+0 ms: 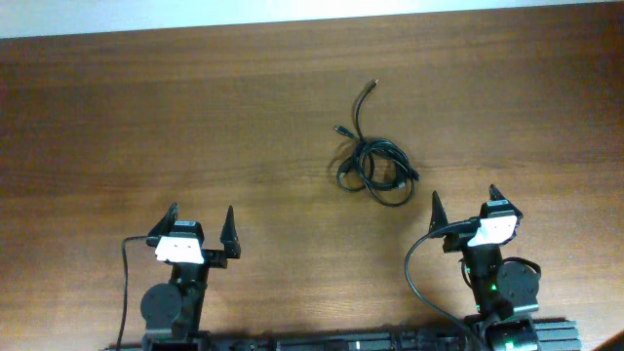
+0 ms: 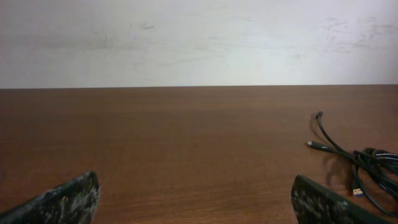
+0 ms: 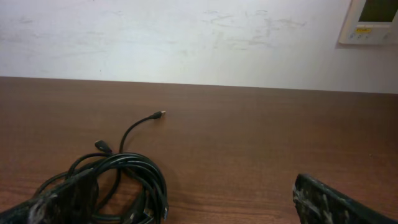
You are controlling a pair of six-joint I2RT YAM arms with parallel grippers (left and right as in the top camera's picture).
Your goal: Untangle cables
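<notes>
Ana: Dark fingers (image 2: 62, 202) are framing the bottom corners of the left wrist view, far apart from each other. So the left gripper (image 1: 202, 218) is standing spread, holding nothing?

Ben: Yes, and the right gripper (image 1: 464, 198) is doing the same: its jaws are gaping wide and empty over the table (image 1: 146, 117).

Ana: Where are the cables (image 1: 372, 166) lying?

Ben: They are lying in 1 bundle of loops on the wood, just ahead of the right gripper and to its left, well apart from the left gripper. 2 loose ends are trailing from the knot toward the far edge.

Ana: How far is the job getting?

Ben: I am judging it as not begun. Nothing is being gripped and the loops are crossing each other, so all the separating is waiting.

Ana: What is each view adding?

Ben: Overhead is showing both arms and the whole bundle at once. Right wrist is showing the coil close, partly behind 1 of its own fingers, plus a wall panel (image 3: 371, 22). Left wrist is catching a blue-tipped plug (image 2: 357, 191) that I am not making out overhead.
</notes>
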